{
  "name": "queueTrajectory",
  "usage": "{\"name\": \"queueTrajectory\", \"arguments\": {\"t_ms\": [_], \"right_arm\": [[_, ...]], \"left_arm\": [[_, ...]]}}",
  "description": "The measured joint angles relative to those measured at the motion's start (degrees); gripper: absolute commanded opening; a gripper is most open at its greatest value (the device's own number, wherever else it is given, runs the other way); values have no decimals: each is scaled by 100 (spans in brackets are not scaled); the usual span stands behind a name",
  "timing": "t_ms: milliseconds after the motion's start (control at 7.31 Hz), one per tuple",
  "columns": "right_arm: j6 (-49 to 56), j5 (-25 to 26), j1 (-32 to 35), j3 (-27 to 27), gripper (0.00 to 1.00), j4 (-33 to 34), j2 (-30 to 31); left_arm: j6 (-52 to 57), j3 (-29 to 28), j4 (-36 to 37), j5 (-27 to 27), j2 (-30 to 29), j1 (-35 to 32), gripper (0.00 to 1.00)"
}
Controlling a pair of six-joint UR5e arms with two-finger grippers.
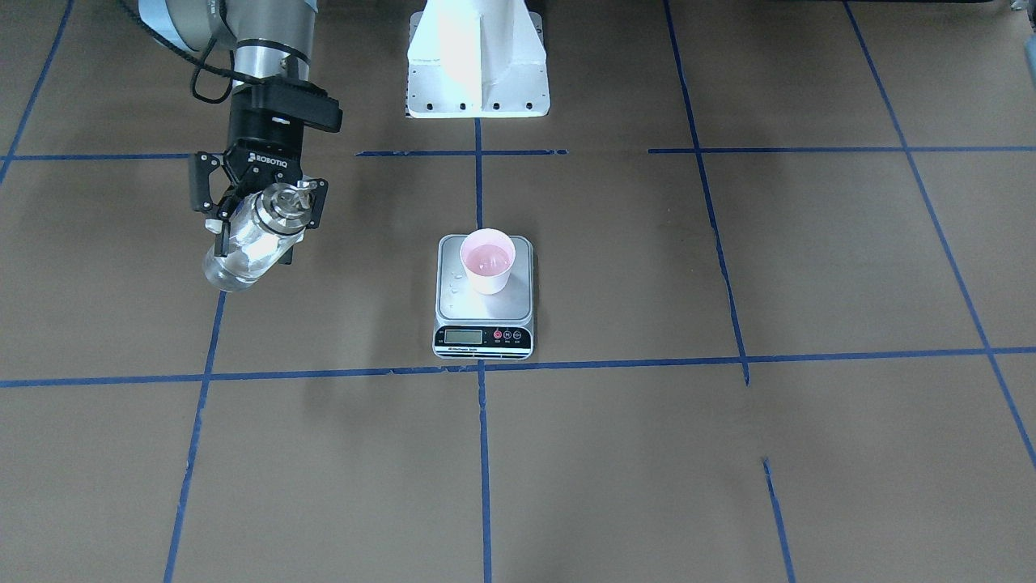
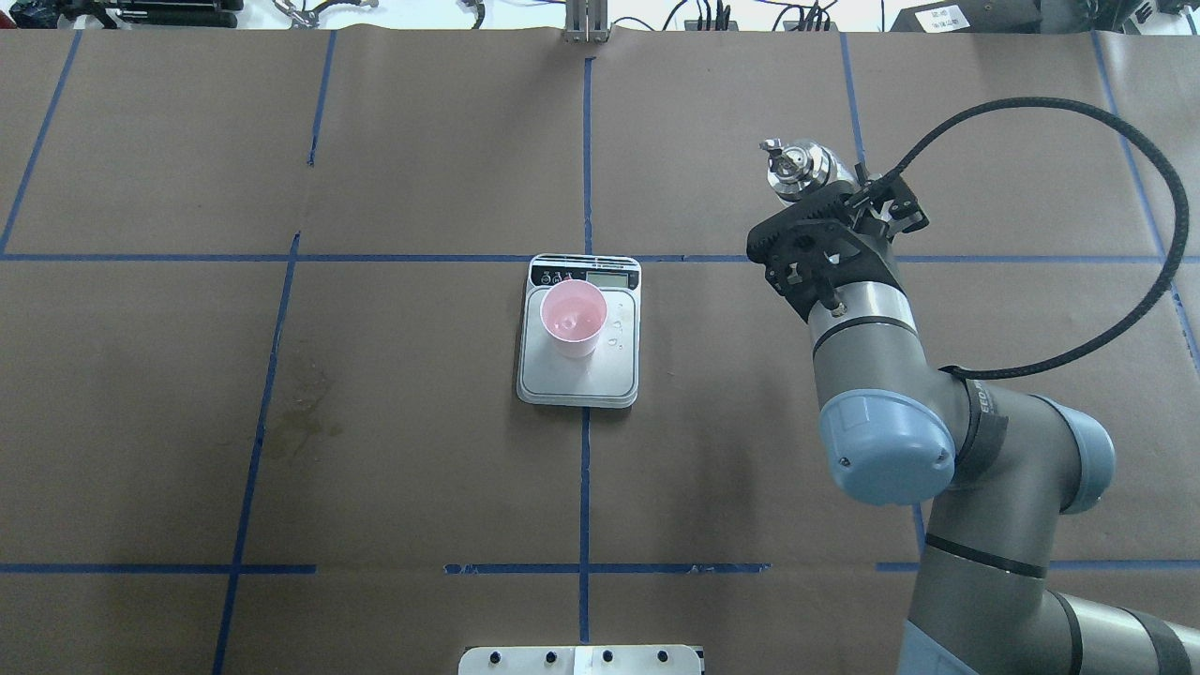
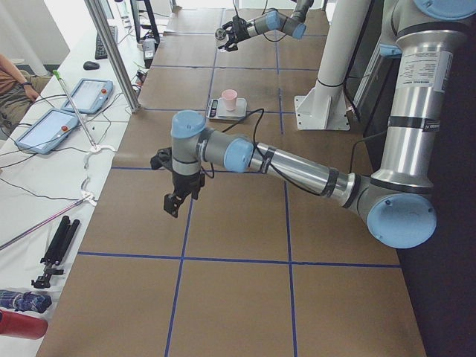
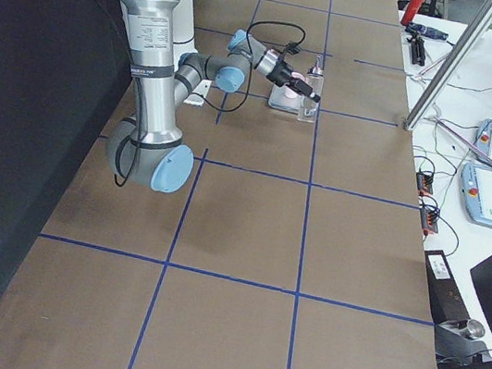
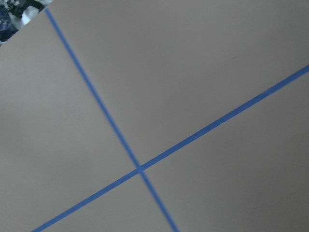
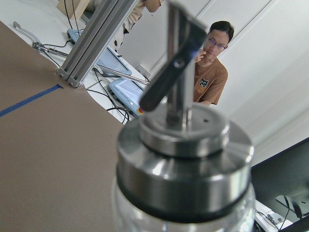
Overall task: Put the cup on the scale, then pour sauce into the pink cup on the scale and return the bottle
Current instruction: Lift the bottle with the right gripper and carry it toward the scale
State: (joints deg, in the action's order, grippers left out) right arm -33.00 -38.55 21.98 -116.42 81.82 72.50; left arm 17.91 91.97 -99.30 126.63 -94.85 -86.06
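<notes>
Bottle [image 1: 243,253] clamped in right gripper [image 1: 257,212], apart from scale [image 1: 484,312] bearing cup [image 1: 488,263]; left gripper [image 3: 175,204]: open and empty.

Overhead and front views opposite each other — both steeply down on the scale [image 2: 578,375]
</notes>
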Motion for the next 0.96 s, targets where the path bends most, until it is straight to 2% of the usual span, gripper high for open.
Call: {"name": "queueTrajectory", "arguments": {"t_ms": [137, 274, 684, 958], "right_arm": [[16, 150, -70, 8, 0, 127, -62], [50, 338, -156, 34, 0, 174, -72], [441, 802, -384, 219, 0, 200, -86], [809, 1062, -484, 364, 0, 203, -126]], "left_arm": [[73, -520, -515, 274, 56, -110, 100], [58, -775, -756, 362, 137, -134, 100], [-925, -885, -823, 344, 92, -49, 100], [-1108, -870, -819, 344, 83, 9, 100]]}}
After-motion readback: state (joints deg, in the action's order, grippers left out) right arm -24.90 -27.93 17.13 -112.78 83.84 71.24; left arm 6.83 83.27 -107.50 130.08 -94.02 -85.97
